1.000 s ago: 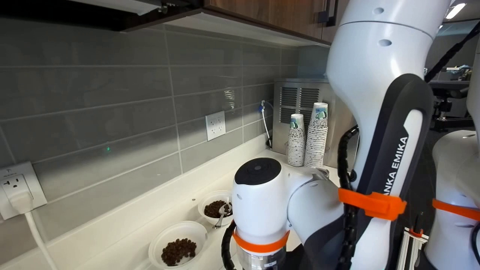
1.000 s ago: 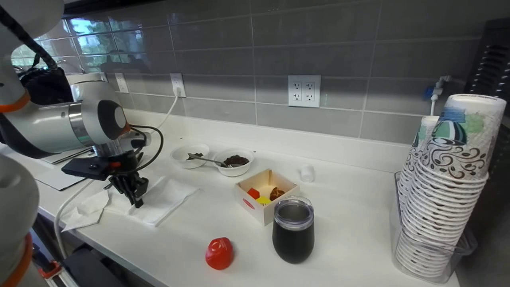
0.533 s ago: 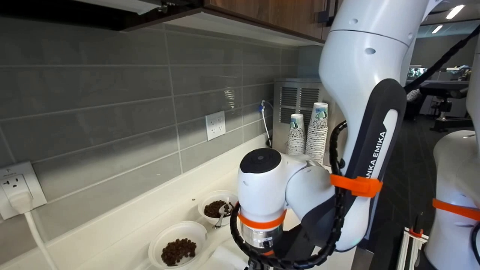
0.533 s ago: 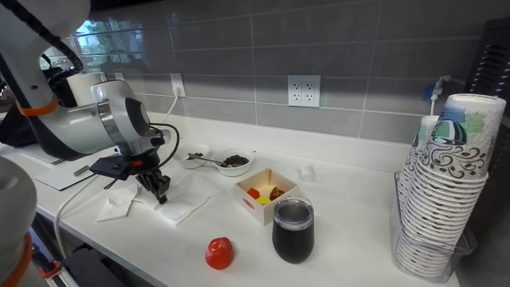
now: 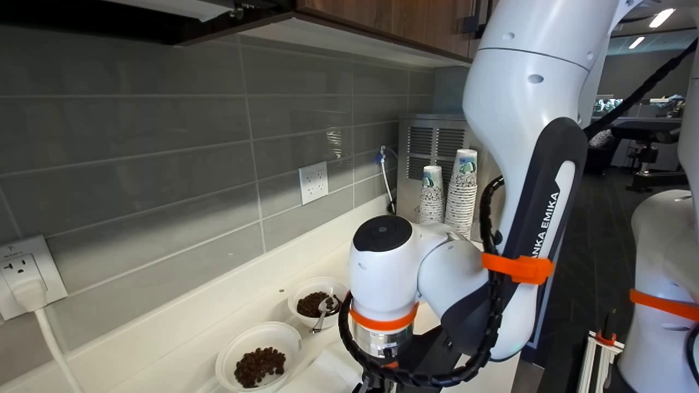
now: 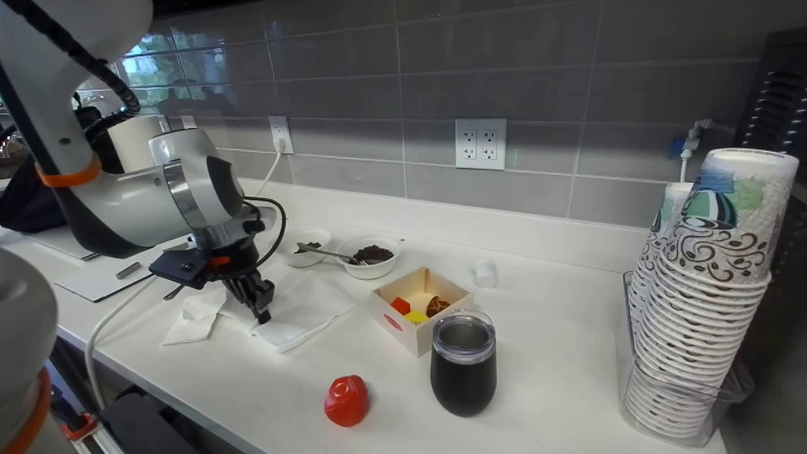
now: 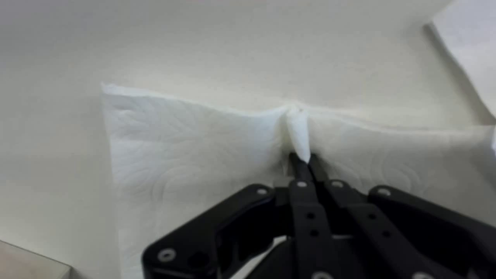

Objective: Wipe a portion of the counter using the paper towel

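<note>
The paper towel [image 6: 309, 306] is a white sheet lying spread on the off-white counter [image 6: 548, 353]. A folded white flap [image 6: 195, 315] lies at its left; I cannot tell if it is joined. My gripper [image 6: 261, 315] points down and is shut on the towel at the counter. In the wrist view the fingertips [image 7: 310, 164] pinch a raised fold of the towel [image 7: 162, 155] near one edge, with the counter [image 7: 193, 46] beyond. In an exterior view part of the towel [image 5: 330, 374] shows beside the bowls, and the fingers are mostly cut off below.
Two white bowls with dark pellets [image 6: 369, 257] [image 6: 304, 247] stand behind the towel, with a spoon [image 6: 328, 253]. A wooden box [image 6: 397, 321], black tumbler [image 6: 463, 372], red object [image 6: 347, 401], small white cup [image 6: 485, 273] and cup stacks [image 6: 700, 315] stand to the right.
My gripper has moved toward the wooden box, dragging the towel and the folded flap along the counter. The motion is much smaller in the last half second. The bowls have not moved.
</note>
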`<act>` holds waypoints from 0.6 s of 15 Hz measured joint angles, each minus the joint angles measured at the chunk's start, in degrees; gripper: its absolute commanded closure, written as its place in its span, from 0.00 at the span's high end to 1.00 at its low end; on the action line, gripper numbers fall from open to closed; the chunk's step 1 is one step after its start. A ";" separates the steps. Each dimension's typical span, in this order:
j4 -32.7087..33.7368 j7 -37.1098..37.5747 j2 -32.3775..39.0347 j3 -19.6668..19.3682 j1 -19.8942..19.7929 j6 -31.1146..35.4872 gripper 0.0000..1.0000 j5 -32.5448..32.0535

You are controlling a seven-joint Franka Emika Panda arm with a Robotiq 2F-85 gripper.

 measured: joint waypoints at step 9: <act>-0.09 -8.04 3.17 11.05 0.87 10.61 0.01 14.89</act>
